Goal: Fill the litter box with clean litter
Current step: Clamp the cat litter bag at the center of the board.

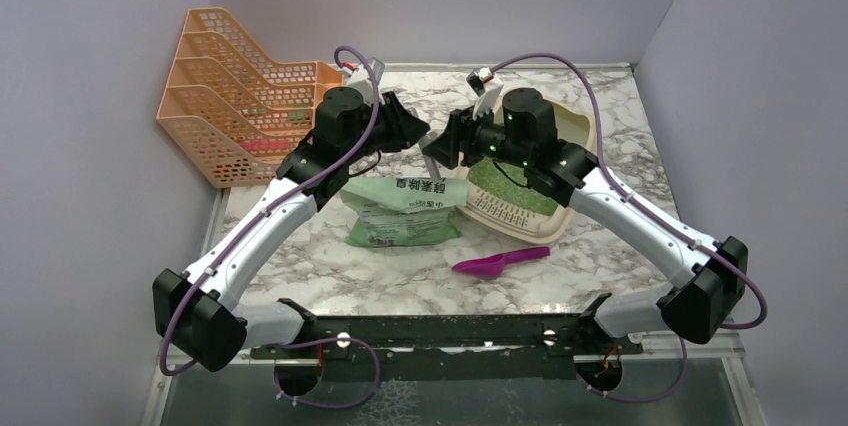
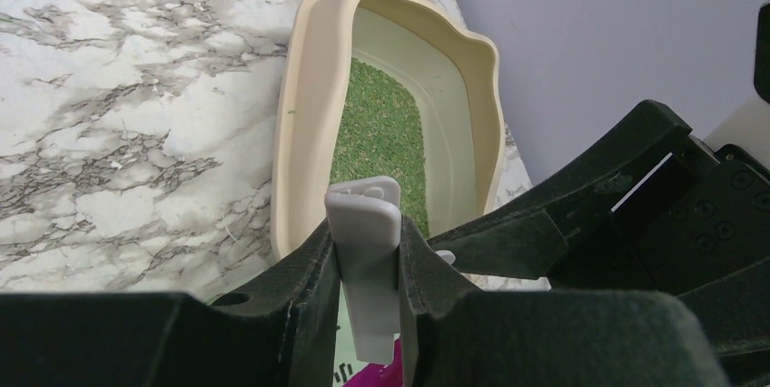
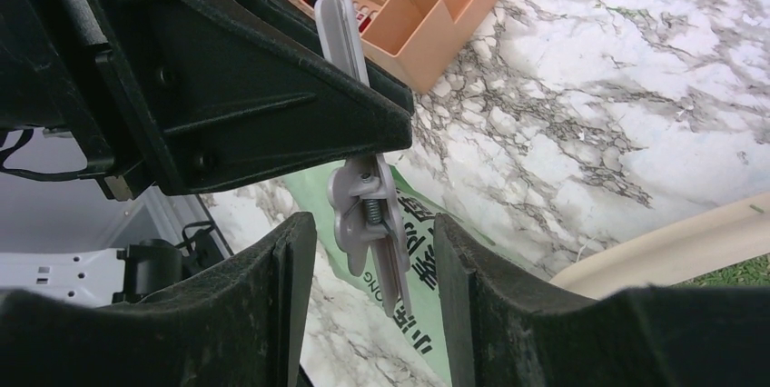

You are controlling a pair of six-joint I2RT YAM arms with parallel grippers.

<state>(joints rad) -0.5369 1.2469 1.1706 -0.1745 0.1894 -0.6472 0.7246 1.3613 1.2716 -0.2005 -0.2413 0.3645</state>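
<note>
Several dark characters run across the translucent green bag of clean litter, which stands slumped on the marble table just beside the litter box, on its left. They look East Asian but are too small to read from above. The right wrist view catches only a cropped strip of the same print between its fingers. Overhead, both arms bend inward from their bases and meet nose to nose above the bag's far edge. A magenta scoop lies near the box's slotted lip and an orange mesh rack stands at the far left. Only the wrist views show plainly what sits between the grippers: a pale grey clip. The left gripper is clamped on it, both fingers pressed against its sides. The right wrist view shows the clip's spring and hinge end hanging out past the left gripper. The right gripper sits astride that end, jaws apart with a gap on either side. The left wrist view looks into the box, where green granules lie in a strip along the floor, with pale plastic showing beside them.
</note>
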